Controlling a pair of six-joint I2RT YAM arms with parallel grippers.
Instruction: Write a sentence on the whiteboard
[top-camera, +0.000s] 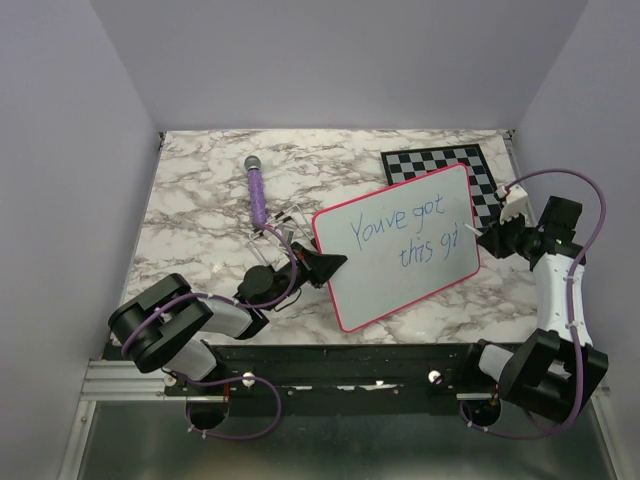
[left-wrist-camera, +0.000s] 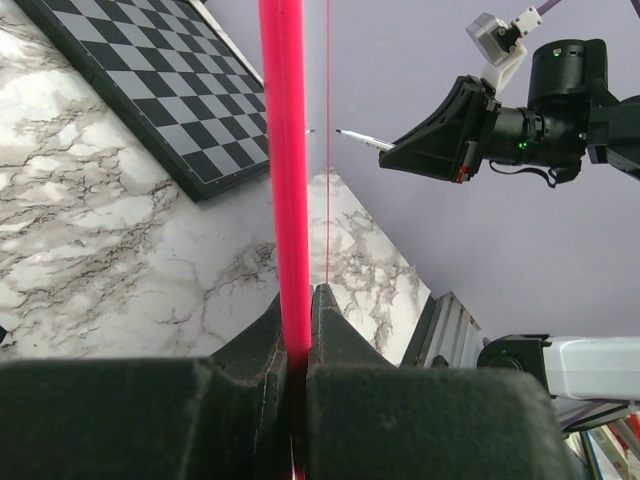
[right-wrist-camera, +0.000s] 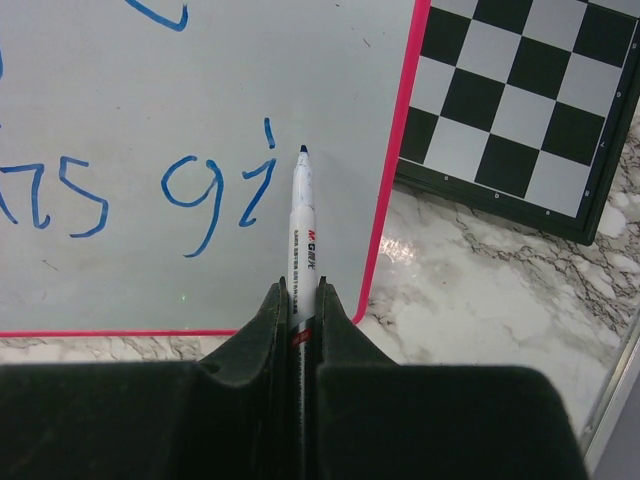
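Claws nearest: the left claw (left-wrist-camera: 298, 300) is pinched shut on the pink rim of the whiteboard (top-camera: 395, 290), propping it tilted over the bench (top-camera: 200, 200), while the right claw (right-wrist-camera: 300, 295) clamps a marker (right-wrist-camera: 302, 215) whose long axis points straight at the board face. Its tip sits just right of the last blue stroke, contact unclear, with only a narrow blank strip before the right rim. The sentence (top-camera: 402, 232), thin blue in two lines, reads roughly "You've got this gi"; a chessboard (top-camera: 440, 160) lies beyond.
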